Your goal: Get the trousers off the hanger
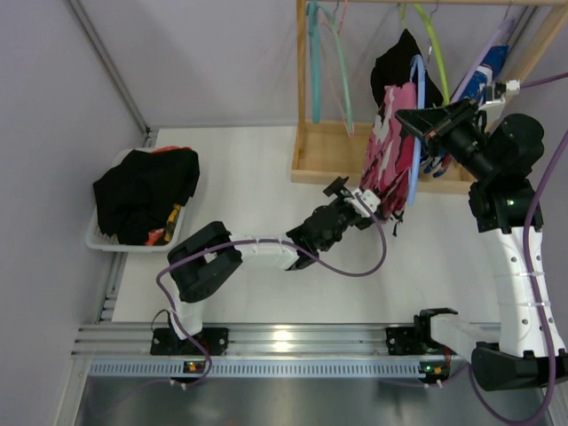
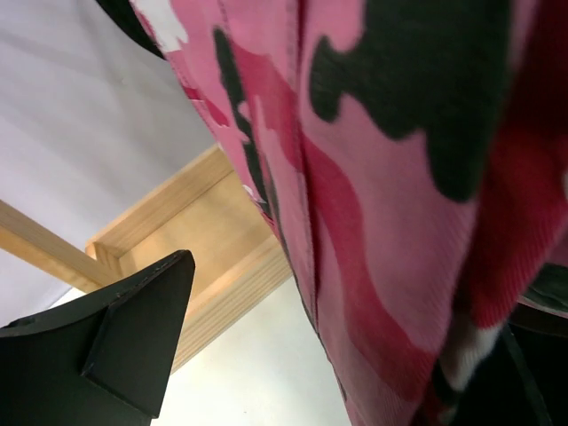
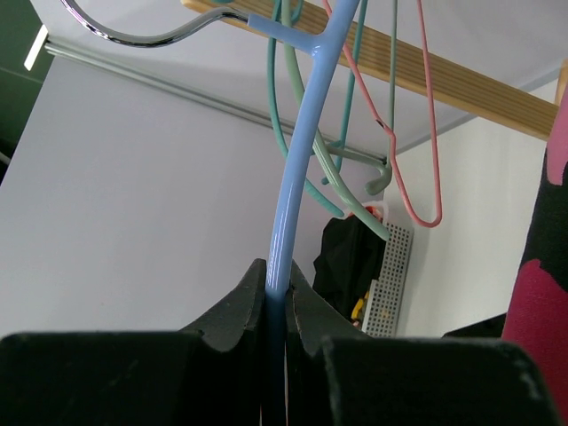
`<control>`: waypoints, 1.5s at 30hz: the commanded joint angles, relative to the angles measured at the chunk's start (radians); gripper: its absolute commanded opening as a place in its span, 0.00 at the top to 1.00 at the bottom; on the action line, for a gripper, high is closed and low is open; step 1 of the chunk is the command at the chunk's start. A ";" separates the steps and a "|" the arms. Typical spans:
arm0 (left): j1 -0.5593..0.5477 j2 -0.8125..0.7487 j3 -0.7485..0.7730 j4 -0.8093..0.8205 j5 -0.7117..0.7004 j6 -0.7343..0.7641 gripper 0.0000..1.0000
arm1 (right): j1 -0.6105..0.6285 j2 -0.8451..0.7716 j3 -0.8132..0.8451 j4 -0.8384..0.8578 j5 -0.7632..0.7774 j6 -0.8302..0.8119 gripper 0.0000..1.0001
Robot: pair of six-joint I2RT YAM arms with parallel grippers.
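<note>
Holding the blue hanger (image 3: 293, 177) steady is the function of the right pincer (image 3: 277, 288). Its jaws are shut tight on the hanger's shaft, which would keep the hanger from swinging or riding along when the cloth is pulled. Whether the hanger's hook bears on the wooden rail (image 3: 444, 84) cannot be told. The pink camouflage trousers (image 1: 388, 155) hang from this hanger, in front of the wooden rack (image 1: 306, 98) that stands at the far edge of the desk (image 1: 248, 160), toward its right corner. The left pincer (image 1: 359, 197) is placed at the lower hem of these trousers with its jaws fully spread and nothing gripped. The left wrist view shows one black finger (image 2: 115, 346) standing apart from the cloth on one side, with the fabric hanging in the gap, so the approach is judged to be a grasp on the hem. Closing there and drawing down and toward the near edge would probably slide the garment off. The black trousers (image 1: 404, 58) hang above and behind the pink pair. The blue-and-white trousers (image 1: 484, 84) hang further right, partly hidden by the right arm. A basket (image 1: 98, 238) at the left edge of the desk holds dark clothing and is the likely place for removed garments.
</note>
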 commanded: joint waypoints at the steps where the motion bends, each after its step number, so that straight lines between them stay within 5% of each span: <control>1: 0.008 -0.023 0.043 0.065 -0.006 -0.018 0.01 | -0.008 -0.020 0.056 0.164 0.035 -0.003 1.00; 21: -0.033 -0.136 0.150 0.064 0.031 -0.050 0.02 | -0.008 -0.041 -0.006 0.179 0.013 -0.007 1.00; 32: -0.036 -0.064 0.243 0.186 0.039 0.076 0.06 | -0.006 -0.055 -0.029 0.205 -0.020 -0.001 1.00; 36: -0.036 -0.059 0.263 0.199 0.037 0.090 0.17 | -0.009 -0.063 -0.039 0.198 -0.026 -0.004 1.00; 43: -0.038 -0.095 0.214 0.200 0.033 0.114 0.76 | -0.008 -0.093 -0.082 0.199 -0.025 -0.015 1.00; 45: -0.038 -0.124 0.185 0.200 0.047 0.116 0.85 | -0.008 -0.103 -0.109 0.189 -0.019 -0.023 1.00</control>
